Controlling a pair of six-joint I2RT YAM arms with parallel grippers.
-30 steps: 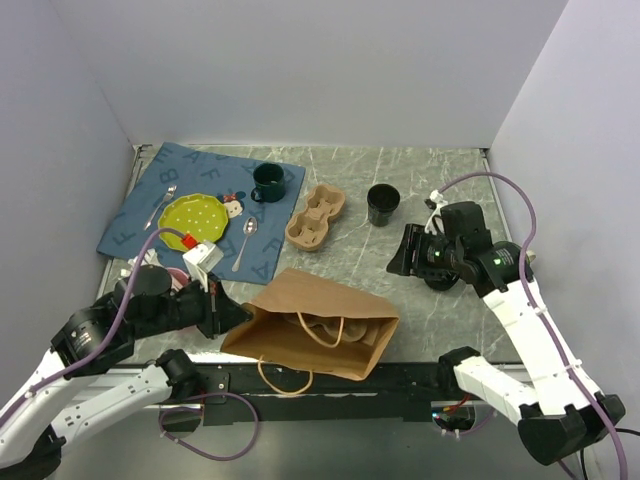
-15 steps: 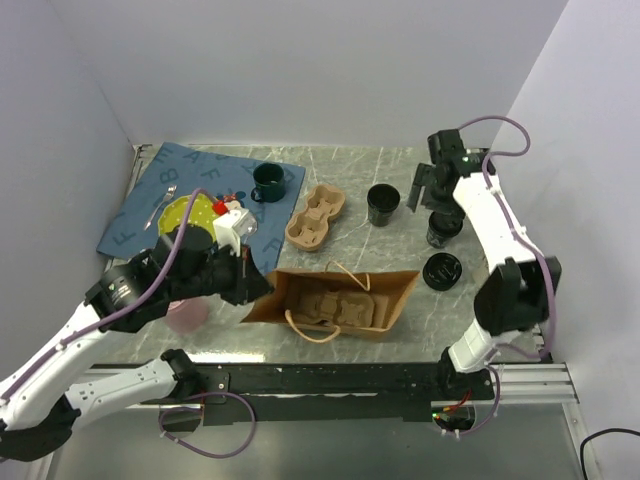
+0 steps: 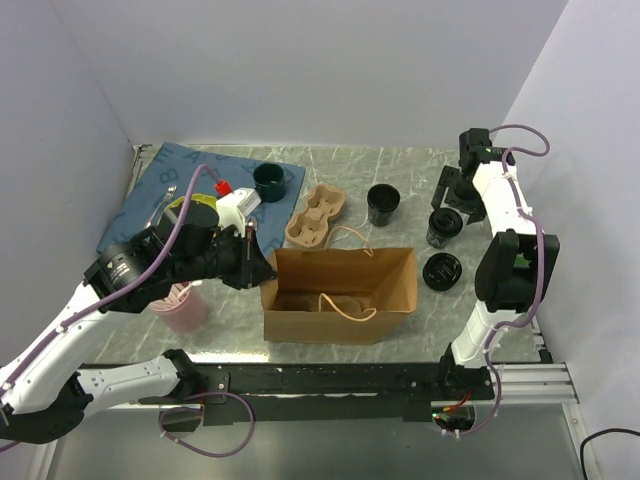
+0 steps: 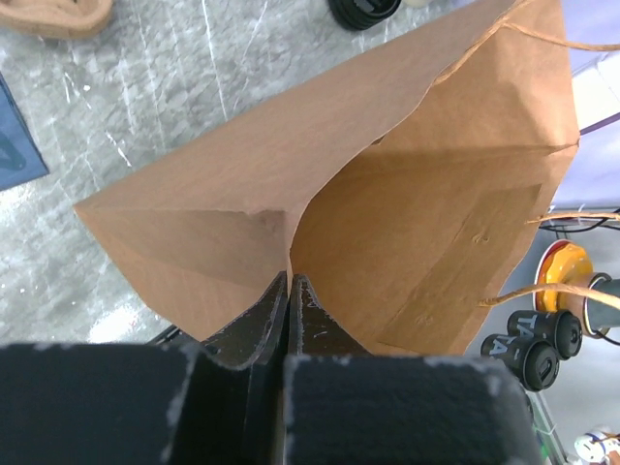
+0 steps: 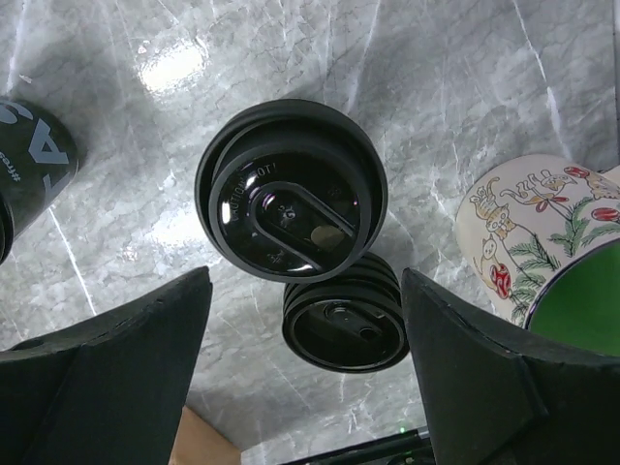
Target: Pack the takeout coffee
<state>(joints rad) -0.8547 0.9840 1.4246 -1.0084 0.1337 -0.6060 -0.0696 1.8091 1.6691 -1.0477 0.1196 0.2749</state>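
The takeout coffee (image 3: 443,227), a small black cup with a black lid, stands at the right of the table. In the right wrist view it (image 5: 291,189) sits straight below and between my fingers. My right gripper (image 3: 449,192) hangs above it, open and empty (image 5: 305,373). My left gripper (image 3: 258,268) is shut on the left rim of the brown paper bag (image 3: 340,295), which stands upright with its mouth open. The left wrist view shows the jaws (image 4: 289,283) pinching the bag's edge (image 4: 426,194).
A stack of black lids (image 3: 440,271) lies near the bag's right side, also in the right wrist view (image 5: 344,318). An open black cup (image 3: 382,204), a pulp cup carrier (image 3: 316,215), a green mug (image 3: 268,182), a pink cup (image 3: 181,306) and a patterned mug (image 5: 542,257) stand around.
My left gripper has lifted the bag from lying on its side to standing upright and open. My right arm has swung to the back right, over the lidded cup.
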